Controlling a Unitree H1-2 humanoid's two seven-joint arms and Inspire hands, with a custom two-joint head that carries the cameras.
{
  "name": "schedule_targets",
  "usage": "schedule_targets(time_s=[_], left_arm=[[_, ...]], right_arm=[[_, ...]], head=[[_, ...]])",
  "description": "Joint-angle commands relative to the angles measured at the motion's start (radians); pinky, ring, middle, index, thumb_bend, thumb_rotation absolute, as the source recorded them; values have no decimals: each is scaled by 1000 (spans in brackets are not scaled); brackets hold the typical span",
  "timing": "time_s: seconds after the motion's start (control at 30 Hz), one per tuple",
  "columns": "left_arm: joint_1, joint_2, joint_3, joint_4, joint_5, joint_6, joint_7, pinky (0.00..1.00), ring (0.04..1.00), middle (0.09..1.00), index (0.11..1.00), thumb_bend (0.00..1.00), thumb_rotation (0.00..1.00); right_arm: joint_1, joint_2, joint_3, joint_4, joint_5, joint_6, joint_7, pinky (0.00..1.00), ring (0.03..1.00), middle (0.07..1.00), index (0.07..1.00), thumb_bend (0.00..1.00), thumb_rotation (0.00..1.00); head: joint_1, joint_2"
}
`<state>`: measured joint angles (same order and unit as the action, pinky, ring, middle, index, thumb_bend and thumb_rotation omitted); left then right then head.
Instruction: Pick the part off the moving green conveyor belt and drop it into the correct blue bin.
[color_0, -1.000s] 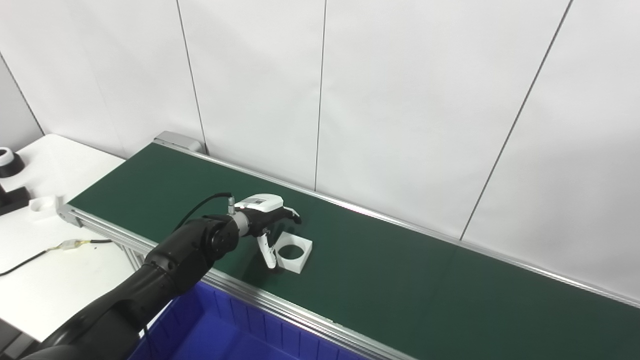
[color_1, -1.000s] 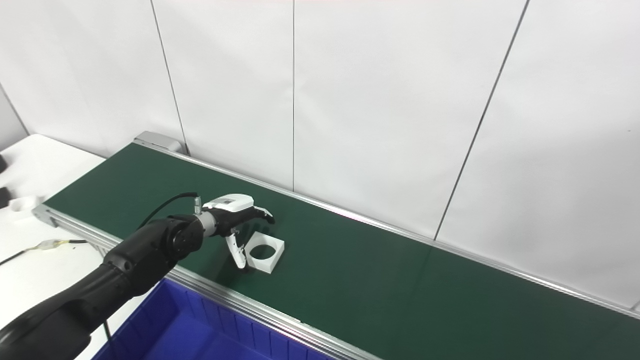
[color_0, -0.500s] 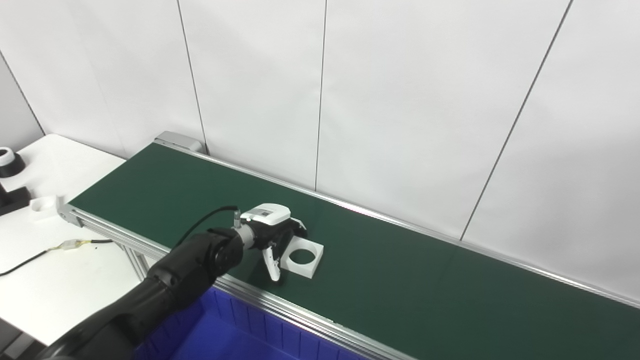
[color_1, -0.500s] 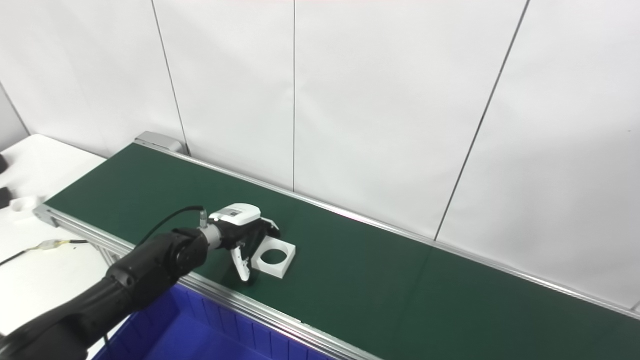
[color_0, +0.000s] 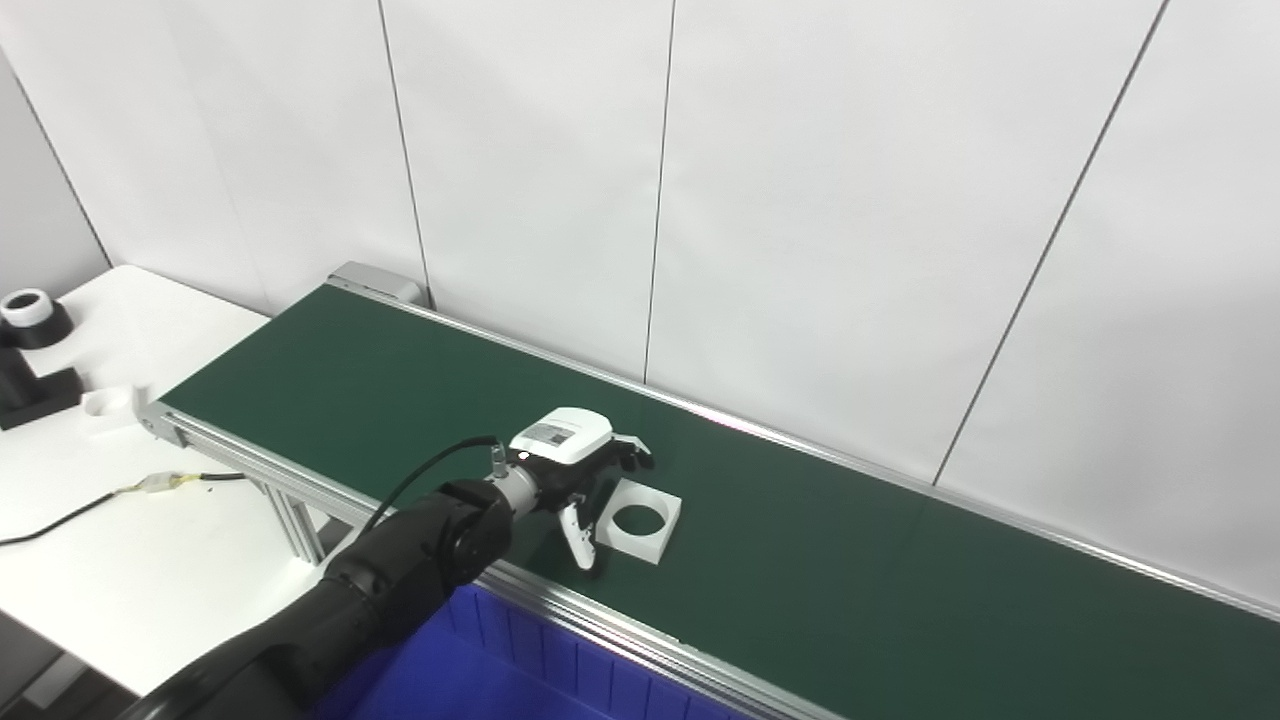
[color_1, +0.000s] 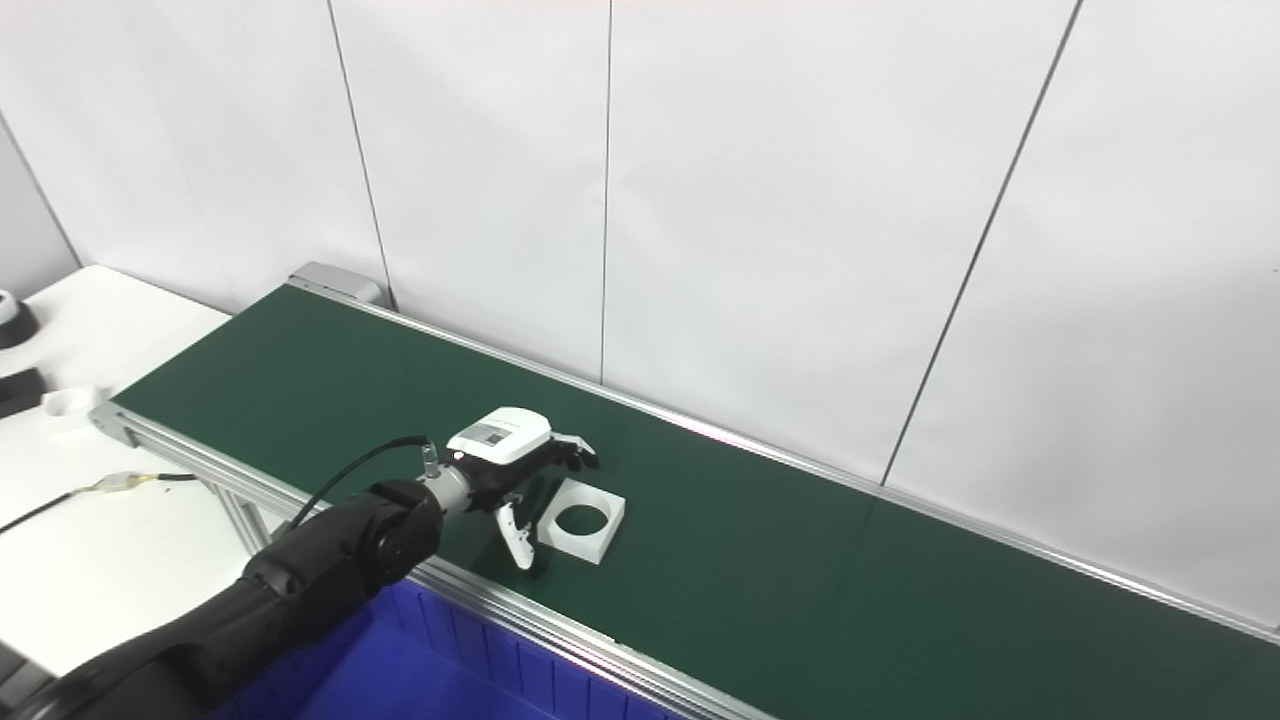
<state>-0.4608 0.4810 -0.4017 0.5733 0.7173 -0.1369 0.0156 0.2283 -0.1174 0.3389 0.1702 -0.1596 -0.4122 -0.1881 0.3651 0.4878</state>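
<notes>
Left hand (color_0: 580, 470) spread beside part (color_0: 639, 519), perhaps touching.

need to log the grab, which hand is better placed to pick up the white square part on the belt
Left. The left hand hangs open right beside the white square part on the green belt, thumb at its near-left edge. The right hand is not in view.
</notes>
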Motion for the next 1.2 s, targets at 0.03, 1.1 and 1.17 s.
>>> schedule_targets(time_s=[0.03, 1.1, 1.17], left_arm=[[-16, -31, -25, 9, 9, 2, -24, 794, 794, 785, 776, 834, 114], [-166, -102, -229, 248, 73, -69, -20, 684, 601, 528, 456, 517, 0], [-166, -99, -232, 243, 73, -68, -17, 663, 580, 521, 460, 518, 0]], right_arm=[[-9, 2, 0, -30, -4, -58, -4, 713, 776, 834, 911, 503, 847], [-7, -2, 23, -39, -14, -58, -41, 693, 772, 830, 907, 541, 866], [-7, -1, 24, -41, -15, -58, -43, 694, 769, 830, 907, 538, 868]], head=[[-2, 1], [-29, 13], [-30, 13]])
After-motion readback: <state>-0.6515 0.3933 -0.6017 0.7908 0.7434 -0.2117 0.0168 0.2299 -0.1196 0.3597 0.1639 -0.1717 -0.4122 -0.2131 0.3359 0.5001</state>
